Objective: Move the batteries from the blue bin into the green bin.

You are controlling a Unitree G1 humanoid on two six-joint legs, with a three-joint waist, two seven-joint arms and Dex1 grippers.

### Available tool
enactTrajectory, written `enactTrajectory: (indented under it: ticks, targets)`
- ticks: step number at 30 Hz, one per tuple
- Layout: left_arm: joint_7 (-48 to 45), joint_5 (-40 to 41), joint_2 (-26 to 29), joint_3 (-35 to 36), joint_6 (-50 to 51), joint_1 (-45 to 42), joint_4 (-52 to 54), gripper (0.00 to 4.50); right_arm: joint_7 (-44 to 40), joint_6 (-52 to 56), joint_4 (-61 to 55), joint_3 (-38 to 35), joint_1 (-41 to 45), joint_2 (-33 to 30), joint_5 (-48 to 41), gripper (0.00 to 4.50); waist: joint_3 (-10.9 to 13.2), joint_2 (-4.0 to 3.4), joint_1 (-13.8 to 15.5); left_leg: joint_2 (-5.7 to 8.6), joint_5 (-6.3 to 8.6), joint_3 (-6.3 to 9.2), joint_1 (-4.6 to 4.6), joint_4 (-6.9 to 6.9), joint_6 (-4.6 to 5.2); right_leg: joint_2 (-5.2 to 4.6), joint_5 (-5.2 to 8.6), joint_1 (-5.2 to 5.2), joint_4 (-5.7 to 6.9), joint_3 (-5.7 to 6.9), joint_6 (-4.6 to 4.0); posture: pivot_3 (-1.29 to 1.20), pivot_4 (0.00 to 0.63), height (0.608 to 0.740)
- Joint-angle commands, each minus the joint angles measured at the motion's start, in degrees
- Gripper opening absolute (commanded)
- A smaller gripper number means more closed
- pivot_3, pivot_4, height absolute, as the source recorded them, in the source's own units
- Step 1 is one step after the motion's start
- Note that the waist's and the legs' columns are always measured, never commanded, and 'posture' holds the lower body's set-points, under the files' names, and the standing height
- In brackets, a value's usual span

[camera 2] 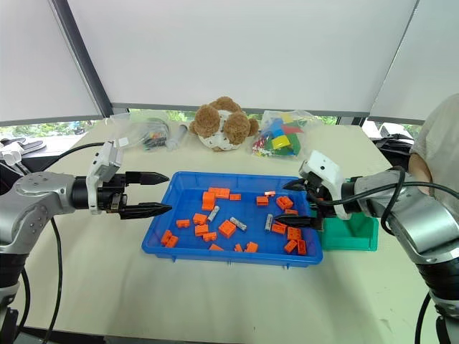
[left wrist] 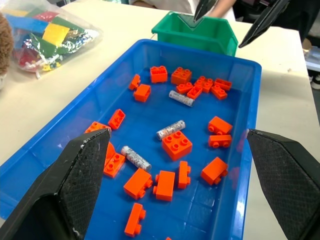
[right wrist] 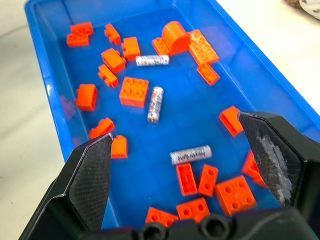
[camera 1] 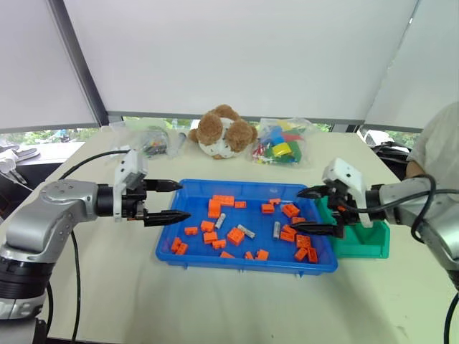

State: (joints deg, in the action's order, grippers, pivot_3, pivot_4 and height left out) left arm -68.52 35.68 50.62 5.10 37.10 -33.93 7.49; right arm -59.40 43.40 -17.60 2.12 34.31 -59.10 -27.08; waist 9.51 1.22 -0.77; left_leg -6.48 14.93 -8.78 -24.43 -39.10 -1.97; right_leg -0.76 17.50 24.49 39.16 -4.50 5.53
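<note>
The blue bin (camera 1: 244,262) lies mid-table and holds three silver batteries (camera 1: 220,221) (camera 1: 246,231) (camera 1: 277,229) scattered among orange bricks (camera 1: 235,236). The green bin (camera 1: 367,244) stands against its right end; its inside is mostly hidden behind my right arm. My left gripper (camera 1: 185,200) hovers open over the blue bin's left rim, pointing right, with nothing between its fingers (left wrist: 82,170). My right gripper (camera 1: 296,210) hovers open over the bin's right end, pointing left, also holding nothing. In the right wrist view the batteries (right wrist: 190,155) (right wrist: 155,104) lie below its fingers (right wrist: 92,170).
A brown teddy bear (camera 1: 223,133) sits behind the blue bin. Beside it lie a clear bag of coloured bricks (camera 1: 280,143) and another bag (camera 1: 154,140) to the left. A person (camera 1: 439,147) stands at the table's right edge.
</note>
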Motion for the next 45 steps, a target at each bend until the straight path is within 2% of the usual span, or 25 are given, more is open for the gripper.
enactTrajectory:
  ticks: [1,9,14,18,30,38,45]
  targets:
    - [-0.1,0.4,0.6,1.4,-0.7,-0.5,1.3,4.50,3.6,1.9,0.5,2.2,3.9,3.3,2.2,4.36,0.0,0.00,-0.1,-0.01,-0.02,0.00,0.00,0.00,-0.03,0.00,0.00,0.00,0.00,0.00,0.00,0.00,0.150,0.727]
    - [-0.7,-0.7,-0.2,0.1,-1.7,-3.1,-1.6,4.50,11.3,6.7,8.8,14.2,13.9,20.0,8.9,4.36,0.0,0.00,-0.3,-0.02,-0.07,-0.06,-0.03,0.01,-0.12,0.03,0.00,0.11,0.06,-0.01,-0.01,0.00,0.150,0.727]
    - [-1.9,-1.2,0.0,-0.4,-2.0,-4.1,-2.5,4.50,12.4,4.3,15.8,18.9,16.6,26.8,13.2,4.36,0.0,0.00,0.1,-0.02,-0.12,-0.10,-0.08,0.00,-0.22,0.00,0.00,0.12,0.05,0.00,0.00,0.00,0.150,0.727]
    - [-4.7,-3.1,2.3,-1.8,-3.3,-3.5,-2.7,4.50,13.2,-0.4,27.1,22.9,19.4,33.4,17.7,4.36,0.0,0.02,-0.3,-0.02,-0.12,-0.12,-0.08,-0.01,-0.21,0.01,0.00,0.13,0.06,0.00,0.00,0.00,0.150,0.727]
    - [-5.1,-3.5,2.8,-1.0,-3.0,-2.6,-2.1,4.50,11.9,-7.9,43.1,22.5,22.7,42.2,22.6,4.36,0.0,0.02,-0.4,-0.04,-0.14,-0.15,-0.13,0.05,-0.25,0.02,-0.01,0.20,0.08,0.00,0.00,0.00,0.150,0.727]
    - [-4.2,-3.3,2.8,-0.5,-2.6,-2.1,-1.2,4.50,13.0,-9.3,49.2,22.4,24.3,45.8,25.8,4.36,0.0,0.01,-0.5,-0.04,-0.14,-0.15,-0.13,0.05,-0.25,0.02,-0.01,0.21,0.08,0.00,0.00,0.00,0.150,0.727]
    - [-3.4,-3.0,2.8,-0.2,-2.4,-1.7,-0.6,4.50,12.7,-8.9,50.6,22.4,23.9,46.5,27.6,4.36,0.0,0.02,-0.5,-0.04,-0.14,-0.14,-0.13,0.05,-0.25,0.02,-0.01,0.19,0.08,0.01,0.00,0.00,0.150,0.727]
